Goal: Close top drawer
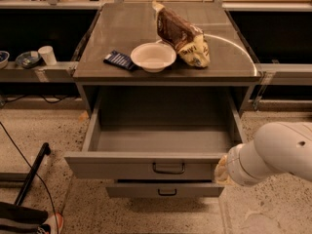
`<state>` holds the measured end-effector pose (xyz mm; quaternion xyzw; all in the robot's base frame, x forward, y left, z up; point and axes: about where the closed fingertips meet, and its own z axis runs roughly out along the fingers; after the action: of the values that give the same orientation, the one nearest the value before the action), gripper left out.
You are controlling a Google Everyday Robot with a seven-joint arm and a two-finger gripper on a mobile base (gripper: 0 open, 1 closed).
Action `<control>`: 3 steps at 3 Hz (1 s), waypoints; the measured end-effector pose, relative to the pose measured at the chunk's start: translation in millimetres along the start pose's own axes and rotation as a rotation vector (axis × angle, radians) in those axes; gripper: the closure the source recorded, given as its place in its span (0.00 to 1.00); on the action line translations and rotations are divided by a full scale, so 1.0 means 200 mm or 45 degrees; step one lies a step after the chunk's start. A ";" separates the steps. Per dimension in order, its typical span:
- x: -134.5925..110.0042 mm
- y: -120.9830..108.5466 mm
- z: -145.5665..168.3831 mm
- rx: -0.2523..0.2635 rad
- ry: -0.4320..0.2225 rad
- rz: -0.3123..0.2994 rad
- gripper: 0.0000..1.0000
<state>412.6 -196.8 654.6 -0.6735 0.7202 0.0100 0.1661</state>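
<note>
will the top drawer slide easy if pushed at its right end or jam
The top drawer looks empty, so probably light to slide. Its metal front seems stiff, unlikely to flex. The gripper sits at the front's right end, off the centre handle, so a push there might skew it slightly.
</note>
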 end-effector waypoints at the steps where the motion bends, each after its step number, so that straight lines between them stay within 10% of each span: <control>1: -0.01 -0.03 0.07 0.036 -0.018 -0.077 1.00; 3: -0.11 -0.22 0.15 0.114 -0.035 -0.094 1.00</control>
<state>462.5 -171.6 640.6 -0.6911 0.6924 -0.0193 0.2063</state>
